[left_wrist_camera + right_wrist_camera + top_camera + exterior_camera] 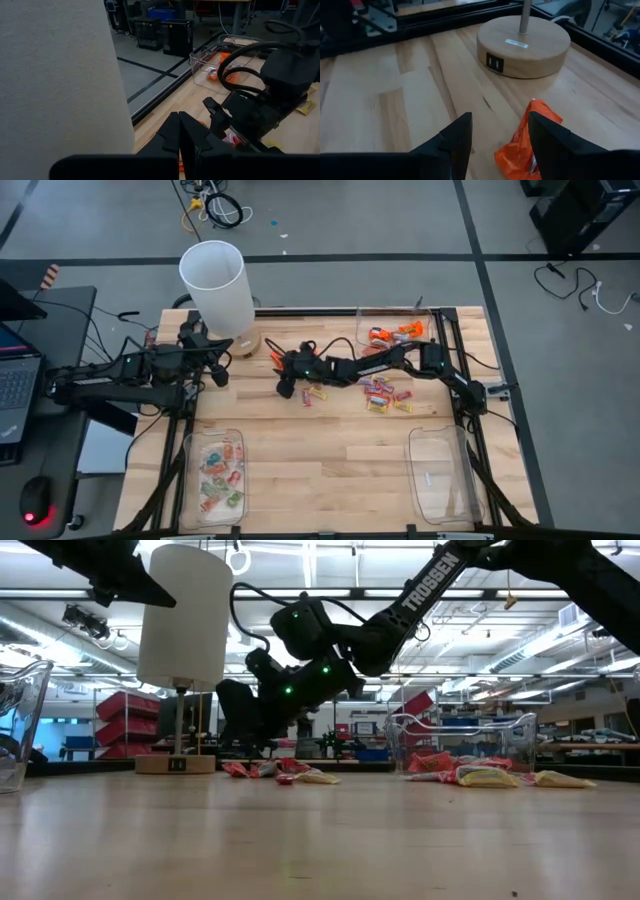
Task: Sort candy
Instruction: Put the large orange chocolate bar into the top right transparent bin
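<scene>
Three trays already split the job: the tray (212,442) at the near left holds a good heap of sorted candy (221,473), the tray (420,315) at the far edge has a few orange pieces (392,334) in it, and the one (442,442) at the near right looks almost bare, so I'd call it partly done. Two loose clusters remain mid-tabletop (320,450), one (387,395) right of centre and a smaller one (312,391) under the right end effector (496,131), whose fingers stand partly open with nothing held, an orange sweet (526,142) just beside one finger. The left end effector (179,131) is shut and empty, waiting near the lamp (222,285). Pale wood planks here, with a workshop of shelves, bins and strip lights behind.
</scene>
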Robot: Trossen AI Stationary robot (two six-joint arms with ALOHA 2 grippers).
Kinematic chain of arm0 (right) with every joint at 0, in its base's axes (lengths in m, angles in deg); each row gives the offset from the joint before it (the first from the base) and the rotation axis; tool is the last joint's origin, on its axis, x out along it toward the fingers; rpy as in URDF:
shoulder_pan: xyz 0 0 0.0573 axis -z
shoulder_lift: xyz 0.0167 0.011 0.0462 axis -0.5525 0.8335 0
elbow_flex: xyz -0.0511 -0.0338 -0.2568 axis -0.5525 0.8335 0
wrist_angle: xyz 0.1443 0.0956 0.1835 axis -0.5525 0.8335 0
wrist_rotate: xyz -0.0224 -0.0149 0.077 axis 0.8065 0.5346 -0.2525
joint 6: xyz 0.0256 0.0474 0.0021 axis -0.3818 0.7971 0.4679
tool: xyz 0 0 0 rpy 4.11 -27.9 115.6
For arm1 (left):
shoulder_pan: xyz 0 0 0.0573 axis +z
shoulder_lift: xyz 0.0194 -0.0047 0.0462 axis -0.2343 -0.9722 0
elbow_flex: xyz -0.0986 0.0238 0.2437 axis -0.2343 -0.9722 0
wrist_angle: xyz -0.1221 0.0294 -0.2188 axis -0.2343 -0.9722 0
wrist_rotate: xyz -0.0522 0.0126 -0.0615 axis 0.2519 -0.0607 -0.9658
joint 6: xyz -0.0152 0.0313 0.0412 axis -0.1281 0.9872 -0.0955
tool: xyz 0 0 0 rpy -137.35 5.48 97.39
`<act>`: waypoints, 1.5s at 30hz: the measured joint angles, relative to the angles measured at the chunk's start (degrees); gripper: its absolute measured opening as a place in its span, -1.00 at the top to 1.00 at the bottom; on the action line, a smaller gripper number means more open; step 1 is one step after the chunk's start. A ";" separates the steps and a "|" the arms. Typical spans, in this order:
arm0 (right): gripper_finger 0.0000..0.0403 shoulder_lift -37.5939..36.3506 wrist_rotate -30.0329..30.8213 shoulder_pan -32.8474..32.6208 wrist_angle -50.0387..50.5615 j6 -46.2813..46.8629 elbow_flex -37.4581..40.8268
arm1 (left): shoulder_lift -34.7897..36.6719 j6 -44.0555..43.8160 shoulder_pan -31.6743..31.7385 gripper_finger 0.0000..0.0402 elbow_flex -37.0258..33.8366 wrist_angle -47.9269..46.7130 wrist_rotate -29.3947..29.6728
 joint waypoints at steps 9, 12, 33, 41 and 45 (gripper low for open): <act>0.11 0.06 1.11 0.02 0.94 1.70 0.00 | 0.00 -0.02 0.02 1.00 0.00 0.00 -0.02; 0.11 1.77 -0.14 0.00 -1.08 0.40 -0.04 | -0.04 -0.02 0.00 1.00 0.00 0.00 -0.02; 0.37 6.25 8.89 -1.33 -3.20 -4.39 -0.07 | -2.92 0.35 -0.11 1.00 0.00 -0.94 -0.68; 0.94 6.23 8.79 -0.87 -0.72 -2.61 -0.13 | -3.10 0.29 -0.11 1.00 0.00 -1.55 -0.68; 0.97 5.99 8.62 -1.28 -0.23 -2.72 -0.13 | -3.08 0.22 -0.11 1.00 0.00 -1.67 -0.68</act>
